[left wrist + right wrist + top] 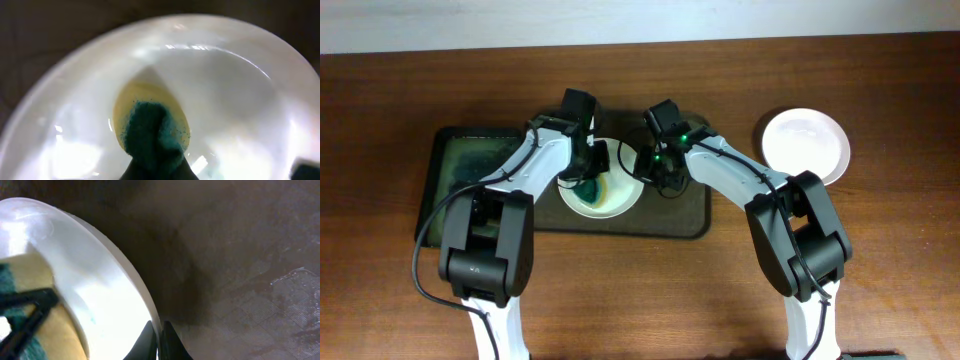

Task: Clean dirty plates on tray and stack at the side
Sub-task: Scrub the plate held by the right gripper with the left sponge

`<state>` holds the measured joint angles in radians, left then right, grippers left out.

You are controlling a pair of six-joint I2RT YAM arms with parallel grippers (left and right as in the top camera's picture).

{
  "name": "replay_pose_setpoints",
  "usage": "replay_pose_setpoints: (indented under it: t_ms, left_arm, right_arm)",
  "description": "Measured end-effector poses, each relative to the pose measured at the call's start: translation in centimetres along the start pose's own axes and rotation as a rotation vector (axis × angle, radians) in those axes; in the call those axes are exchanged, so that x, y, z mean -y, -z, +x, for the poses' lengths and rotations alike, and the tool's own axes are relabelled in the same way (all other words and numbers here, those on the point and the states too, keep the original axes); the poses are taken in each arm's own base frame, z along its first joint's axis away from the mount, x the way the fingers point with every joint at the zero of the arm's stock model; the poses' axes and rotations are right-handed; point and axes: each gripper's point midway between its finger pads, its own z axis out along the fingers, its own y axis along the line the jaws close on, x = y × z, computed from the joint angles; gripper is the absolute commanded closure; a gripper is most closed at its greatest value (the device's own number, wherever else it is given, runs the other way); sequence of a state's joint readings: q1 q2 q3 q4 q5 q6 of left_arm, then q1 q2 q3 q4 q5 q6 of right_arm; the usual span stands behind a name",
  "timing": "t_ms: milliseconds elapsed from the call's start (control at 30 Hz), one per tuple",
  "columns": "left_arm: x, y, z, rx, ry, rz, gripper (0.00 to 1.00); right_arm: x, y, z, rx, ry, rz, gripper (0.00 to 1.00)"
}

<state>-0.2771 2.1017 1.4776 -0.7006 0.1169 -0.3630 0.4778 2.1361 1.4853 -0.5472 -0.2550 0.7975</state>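
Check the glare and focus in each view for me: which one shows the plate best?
Overhead: sharp and evenly lit, the plate on the tray reads cleanly. Left wrist: the plate is soft all over, with glare streaks near its far rim, and the sponge is blurred at the edges. Right wrist: the plate's rim is blown out white and the tray beside it lies in deep shadow. Overhead serves best.

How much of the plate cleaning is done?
Done: one clean round white plate sits beside the dark brown tray. In hand: the left gripper presses a yellow-and-green sponge on a second white plate, which the right gripper pinches by its rim. Left: finishing it, then stacking it.
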Motion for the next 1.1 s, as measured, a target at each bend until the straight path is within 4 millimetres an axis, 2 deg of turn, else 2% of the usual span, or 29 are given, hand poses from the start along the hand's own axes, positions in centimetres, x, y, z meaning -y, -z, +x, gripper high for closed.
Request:
replay_pose_setpoints:
  t_ms: [167,533,600,700,767,800,900,1000,1033,1100]
  left_arm:
    - [3.5,0.0,1.6,-0.073,0.071,0.147,1.0]
    - [5.3,-0.6,-1.8,0.057,0.131,0.242,1.0]
    - [5.3,-1.1,-1.8,0.054,0.142,0.242,1.0]
    - [4.6,-1.2,-1.4,0.032,0.155,0.206,1.0]
    - [3.3,-1.1,-0.8,-0.007,0.169,0.181,1.0]
    - [2.5,-0.9,-0.7,-0.023,0.183,0.175,1.0]
    - [-1.6,-0.4,-1.5,-0.038,0.242,0.169,1.0]
    - [-2.8,-0.1,-1.8,-0.028,0.228,0.16,1.0]
    - [-3.7,0.1,-2.2,-0.009,0.228,0.132,1.0]
    - [-4.0,0.2,-2.5,0.008,0.218,0.113,1.0]
  right_arm:
    - [0.0,0.0,0.0,0.0,-0.011,0.001,0.96]
    - [0.4,0.1,-0.5,0.01,-0.045,0.005,0.96]
    - [0.5,0.1,-0.5,0.01,-0.046,0.005,0.96]
    - [0.5,0.1,-0.5,0.008,-0.046,0.006,0.96]
    - [0.2,0.1,-0.2,0.001,-0.04,0.0,0.96]
    - [0.0,0.0,0.0,-0.005,-0.036,-0.005,0.96]
    - [-0.1,0.0,0.2,-0.01,-0.033,-0.008,0.96]
    - [-0.1,0.0,0.2,-0.01,-0.034,-0.007,0.96]
    - [-0.1,0.0,0.2,-0.011,-0.034,-0.007,0.96]
    - [-0.1,0.0,0.2,-0.011,-0.034,-0.007,0.96]
